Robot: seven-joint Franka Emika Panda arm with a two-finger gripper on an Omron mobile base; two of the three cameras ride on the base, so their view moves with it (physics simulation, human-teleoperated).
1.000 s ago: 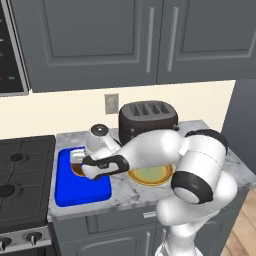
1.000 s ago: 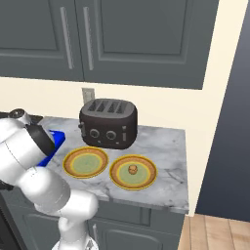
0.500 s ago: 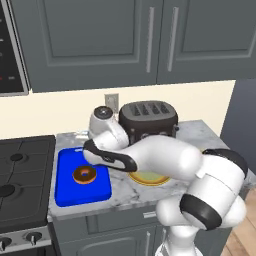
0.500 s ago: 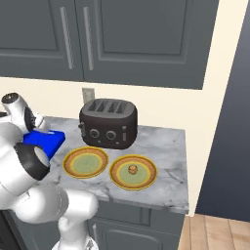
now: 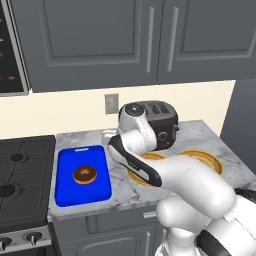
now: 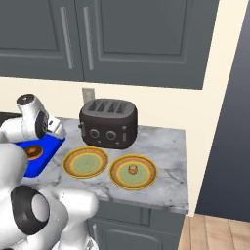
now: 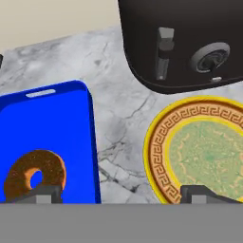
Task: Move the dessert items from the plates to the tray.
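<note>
The pincer (image 7: 121, 193) stands wide apart and empty, its fingertips (image 7: 42, 193) touching nothing, above the worktop (image 7: 123, 128) between tray and plate. The donut (image 5: 84, 174) lies flat mid-tray (image 5: 67, 192), at the worktop's left end. The small pastry (image 6: 132, 169) sits centred on the right-hand plate (image 6: 118, 176), nearer the front edge

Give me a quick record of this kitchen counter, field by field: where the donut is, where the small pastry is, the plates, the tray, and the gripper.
donut: lying flat on the tray
tray: blue, on the counter beside the stovetop
small pastry: on the right plate
left plate: empty
toaster: behind the plates
gripper: open, holding nothing, between tray and left plate
</note>
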